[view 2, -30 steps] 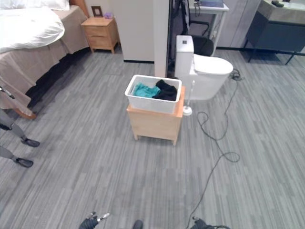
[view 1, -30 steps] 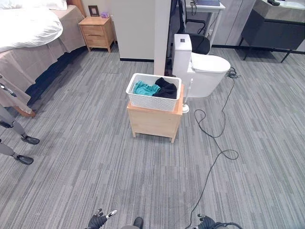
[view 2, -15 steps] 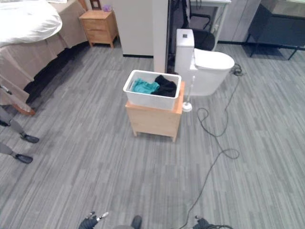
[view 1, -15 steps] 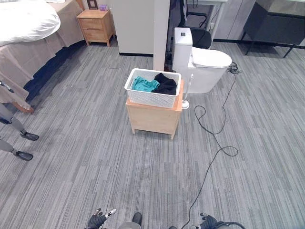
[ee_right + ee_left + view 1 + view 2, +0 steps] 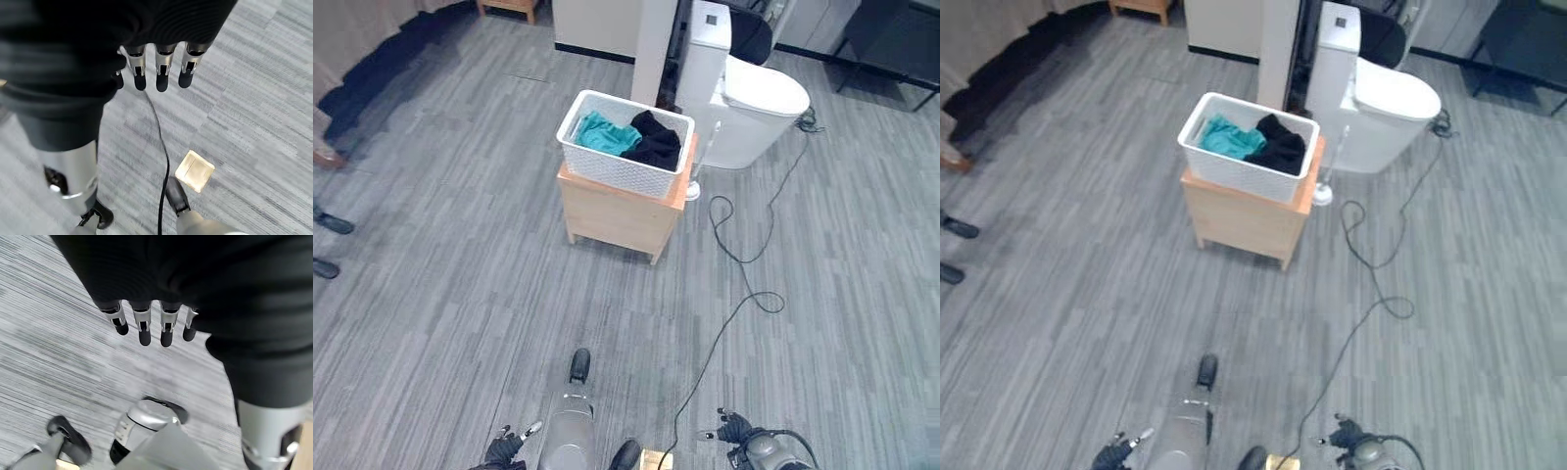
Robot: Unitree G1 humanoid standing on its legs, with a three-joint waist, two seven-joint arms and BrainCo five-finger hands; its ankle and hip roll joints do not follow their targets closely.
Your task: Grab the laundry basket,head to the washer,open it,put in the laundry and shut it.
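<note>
A white laundry basket (image 5: 619, 174) holds a teal cloth (image 5: 600, 132) and a black cloth (image 5: 652, 143). It rests on a low wooden stand (image 5: 615, 217) some way ahead of me on the grey floor. My left hand (image 5: 505, 448) hangs low at my side, far short of the basket; its wrist view shows the fingers (image 5: 145, 331) straight over bare floor, holding nothing. My right hand (image 5: 735, 430) hangs low on the other side, its fingers (image 5: 162, 74) straight and empty too.
A white toilet (image 5: 757, 106) with a brush (image 5: 694, 188) stands just right of the stand, and a white pillar (image 5: 652, 39) rises behind the basket. Another robot's dark feet (image 5: 331, 223) show at the far left. A small yellow square (image 5: 194, 170) lies on the floor by my right hand.
The whole picture has shifted: the camera has come closer and tipped down, so the bed and nightstand are mostly cut off at the top. Both hands still hang low and empty.
</note>
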